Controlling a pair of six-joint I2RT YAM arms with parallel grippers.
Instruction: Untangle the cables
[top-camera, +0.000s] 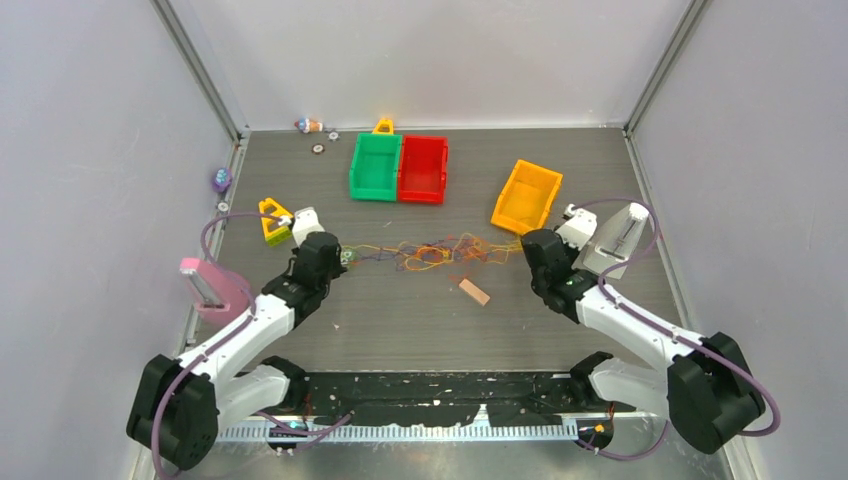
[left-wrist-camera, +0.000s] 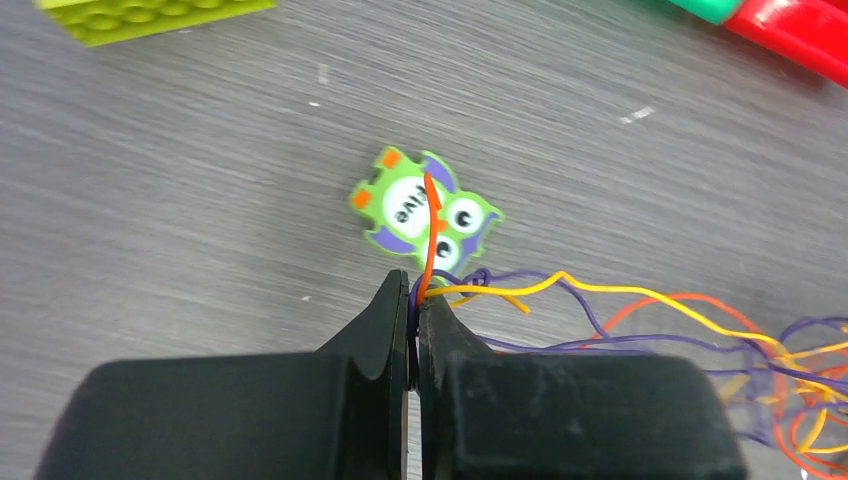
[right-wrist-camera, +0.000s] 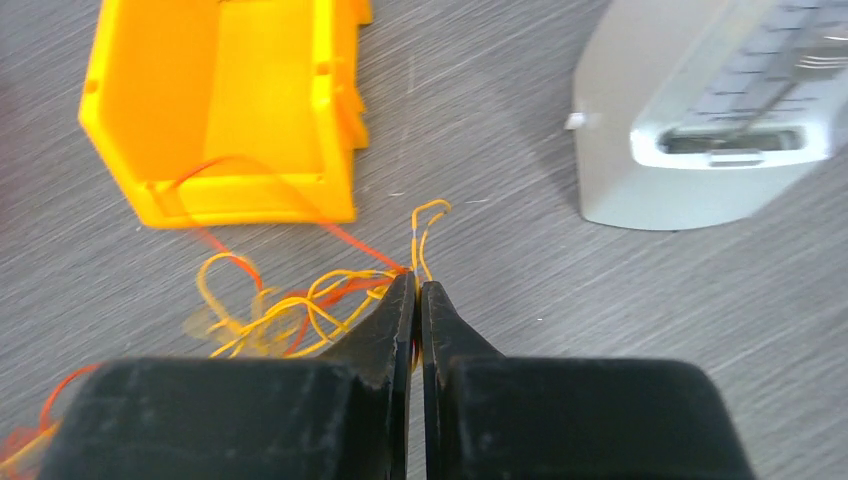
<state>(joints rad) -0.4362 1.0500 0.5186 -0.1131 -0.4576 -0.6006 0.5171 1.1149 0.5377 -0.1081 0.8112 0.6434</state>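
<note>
Pinching opposite ends of the cables (top-camera: 440, 252), left tool (left-wrist-camera: 415, 287) and right tool (right-wrist-camera: 417, 287) both clamped on strands; spread along the desk (top-camera: 400, 325) yet knotted midway; hardly any separated.

Bright, even light from above fills the overhead view, with only faint, soft shadows beneath the arms on the matte grey surface (top-camera: 420, 320). The left wrist view holds the green sticker (left-wrist-camera: 420, 205) sharp. In the right wrist view the cables (right-wrist-camera: 285, 312) smear into blur towards the left.
</note>
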